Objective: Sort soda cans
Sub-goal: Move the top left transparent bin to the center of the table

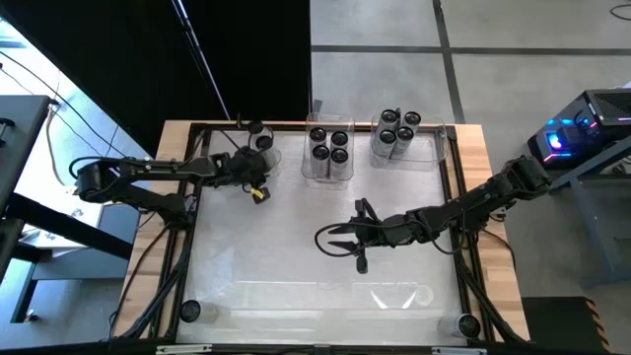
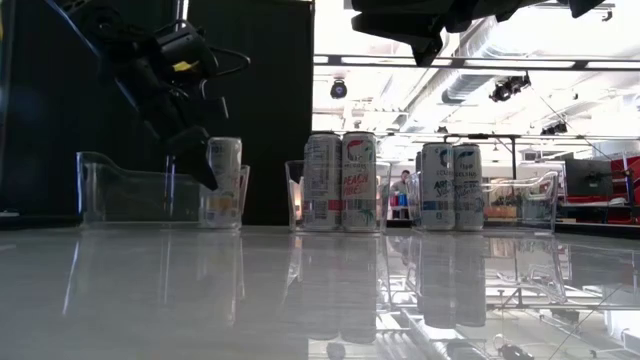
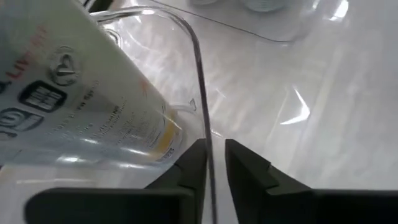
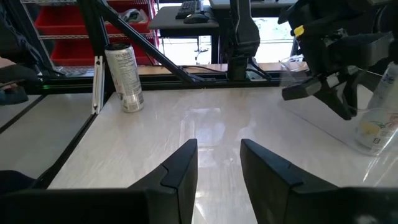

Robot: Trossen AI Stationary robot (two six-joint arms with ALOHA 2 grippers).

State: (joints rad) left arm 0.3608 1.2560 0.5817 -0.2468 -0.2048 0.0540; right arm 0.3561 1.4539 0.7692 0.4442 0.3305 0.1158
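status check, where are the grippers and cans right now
Left gripper pinching left tray's wall, one can inside. Right gripper open, empty, mid-table. Other cans in trays.

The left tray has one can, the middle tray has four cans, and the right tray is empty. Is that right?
Not quite. The right tray is not empty: it holds four cans, as the high view shows. The rest is right: the left tray has one can and the middle tray has four.
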